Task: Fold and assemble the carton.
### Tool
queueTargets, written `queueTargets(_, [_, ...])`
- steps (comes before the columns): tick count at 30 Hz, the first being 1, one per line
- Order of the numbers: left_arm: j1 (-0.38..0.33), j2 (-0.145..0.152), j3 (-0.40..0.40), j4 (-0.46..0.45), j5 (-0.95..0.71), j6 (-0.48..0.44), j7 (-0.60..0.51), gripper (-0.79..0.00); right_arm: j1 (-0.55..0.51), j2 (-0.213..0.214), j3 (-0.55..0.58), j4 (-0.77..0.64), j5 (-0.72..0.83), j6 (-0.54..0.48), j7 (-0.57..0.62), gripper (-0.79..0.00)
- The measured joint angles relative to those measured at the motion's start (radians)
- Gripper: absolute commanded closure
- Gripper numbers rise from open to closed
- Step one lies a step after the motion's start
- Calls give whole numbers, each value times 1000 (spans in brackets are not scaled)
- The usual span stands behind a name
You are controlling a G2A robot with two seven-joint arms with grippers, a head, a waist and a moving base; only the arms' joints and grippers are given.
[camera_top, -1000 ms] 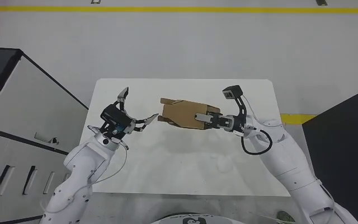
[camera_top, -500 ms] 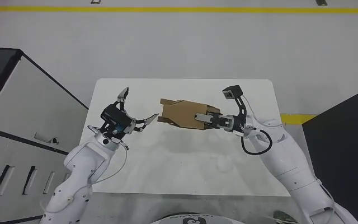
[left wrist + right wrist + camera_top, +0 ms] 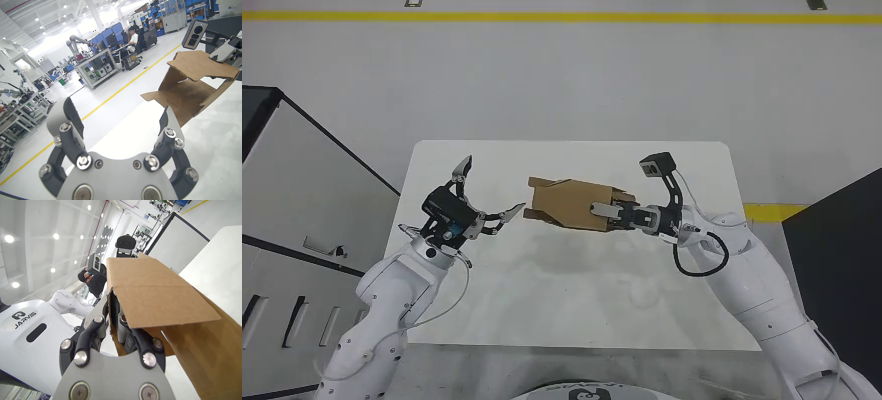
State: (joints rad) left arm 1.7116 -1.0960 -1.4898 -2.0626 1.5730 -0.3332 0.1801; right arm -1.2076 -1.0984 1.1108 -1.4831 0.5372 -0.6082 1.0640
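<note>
The right gripper (image 3: 595,210) is clamped narrow on one wall of the single carton (image 3: 567,200), its two fingers pinching the cardboard edge between them in its own wrist view (image 3: 113,321). The left gripper (image 3: 492,186) stands spread wide and holds nothing. One fingertip is close to the carton's open end; I cannot tell whether it touches. Its two fingers carry ribbed black pads (image 3: 72,113) on silver metal with round screw heads.

The carton (image 3: 189,94) is plain brown corrugated cardboard, a half-formed open sleeve with creased folds, loose flaps and ragged cut edges. It sits near the middle of the one white table (image 3: 642,290), which is smooth with rounded corners.
</note>
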Motion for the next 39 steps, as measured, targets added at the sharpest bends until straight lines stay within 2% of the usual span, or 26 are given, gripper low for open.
queueTargets(12, [0,0,0,0,0,0,0,-785,0,0,0,0,0,0,0,0])
queueTargets(15, [0,0,0,0,0,0,0,-785,-9,-1,-6,-19,18,27,-5,0])
queueTargets(22, [0,0,0,0,0,0,0,-785,22,-6,-28,44,249,141,178,0])
queueTargets(25, [0,0,0,0,0,0,0,-785,42,-11,-38,88,288,162,224,0])
queueTargets(39, [0,0,0,0,0,0,0,-785,53,-15,-45,114,297,166,233,0])
